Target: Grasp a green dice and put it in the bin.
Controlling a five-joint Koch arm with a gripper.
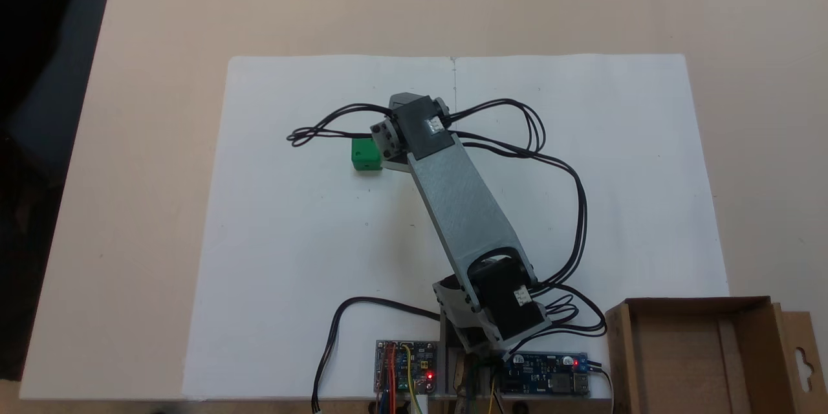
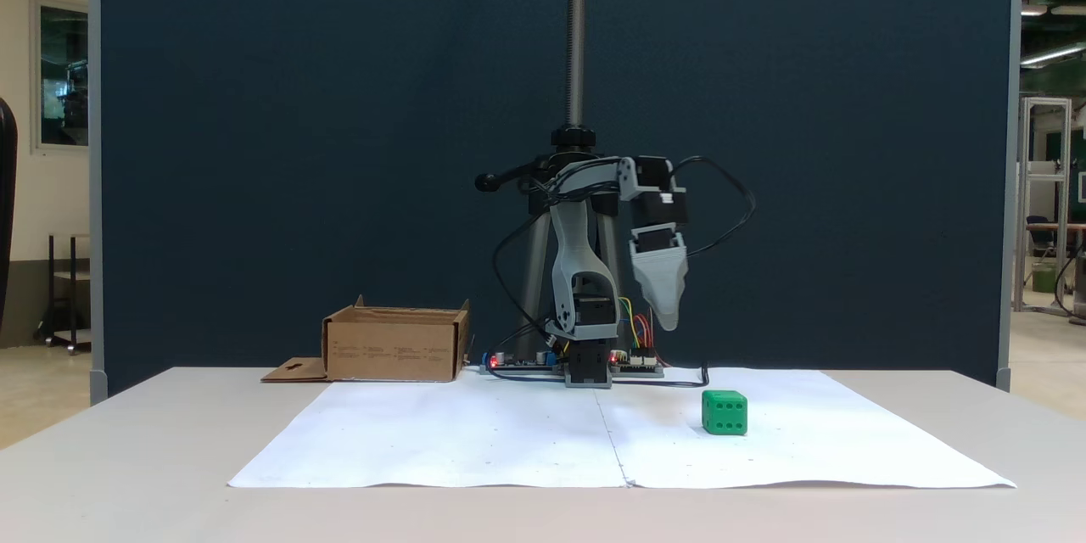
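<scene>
Gripper hangs above the paper, pointing down, with the green dice below it and off to the side.

Your coming move turns on that offset: in the front-facing fixed view the dice lies lower and to the right of the fingertip, well apart in height, resting on the white paper sheet. From the fixed view above, the dice sits just left of the wrist housing, partly tucked beside it. You see one grey finger only, so whether the jaws are apart cannot be told. Expect to shift sideways toward the dice before descending. The bin stands well apart, on the far side of the arm's base from the dice.
</scene>
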